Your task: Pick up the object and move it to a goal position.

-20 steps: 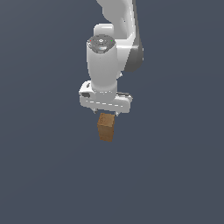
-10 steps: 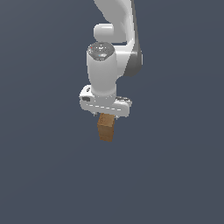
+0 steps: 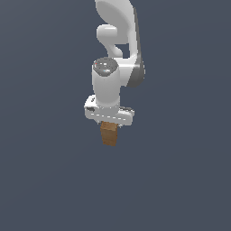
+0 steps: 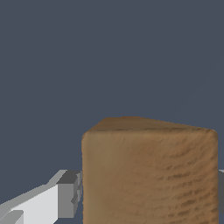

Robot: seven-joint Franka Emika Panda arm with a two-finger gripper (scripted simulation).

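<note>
The brown wood-textured block [image 3: 108, 133] stands below the white gripper [image 3: 109, 127] near the middle of the exterior view, on the ground. The gripper is open around the block's top; most of the block shows beneath the gripper's body. In the wrist view the block [image 4: 148, 173] fills much of the picture, with one white and grey finger [image 4: 65, 194] beside its left side. The other finger is mostly cut off by the right edge of the picture.
The white arm [image 3: 115, 54] rises above the gripper toward the top of the exterior view. All around is a plain dark grey-blue surface [image 3: 45, 180] with no other objects in sight.
The arm has turned and bent, lowering the gripper over the block, while the block has stayed at the same spot.
</note>
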